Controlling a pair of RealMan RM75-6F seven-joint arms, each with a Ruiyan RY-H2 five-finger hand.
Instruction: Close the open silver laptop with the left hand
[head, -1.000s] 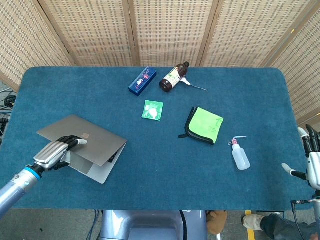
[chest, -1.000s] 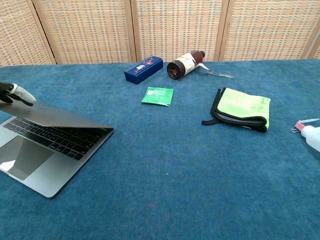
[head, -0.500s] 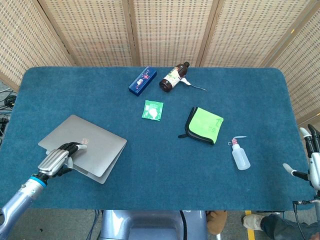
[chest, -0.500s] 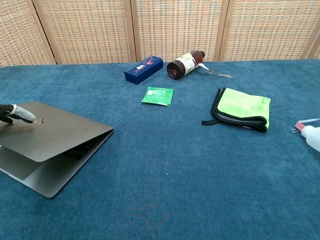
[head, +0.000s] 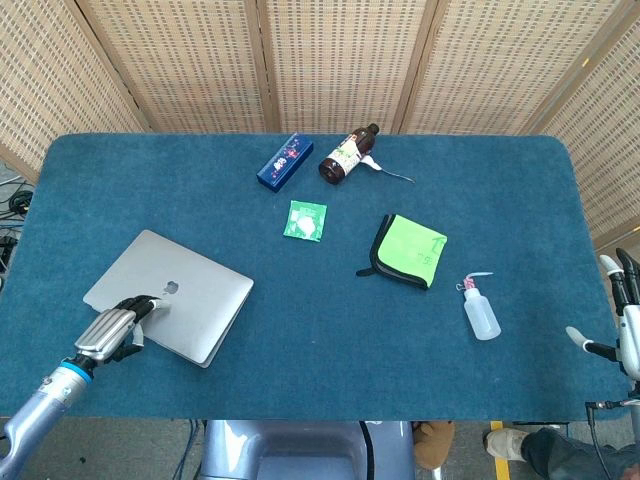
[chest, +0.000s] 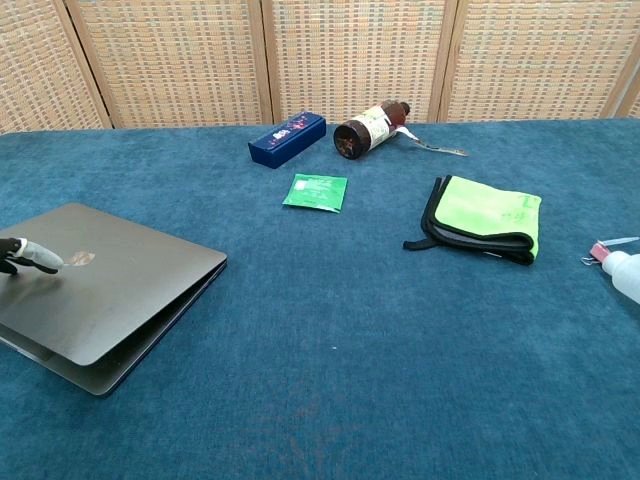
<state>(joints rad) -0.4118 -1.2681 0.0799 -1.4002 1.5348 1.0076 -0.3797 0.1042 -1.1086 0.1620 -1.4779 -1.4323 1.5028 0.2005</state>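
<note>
Nearly finished: the silver laptop lies at the near left of the blue table, its lid lowered almost flat onto the base. From the chest view a thin gap shows along the front edge, so a last press seems needed (my judgement). The left robot hand rests fingertips-down on the lid beside the logo, fingers extended and gripping nothing. The right robot hand hangs at the table's far right edge, fingers apart, empty. A green cloth and other small items lie well apart from the laptop
</note>
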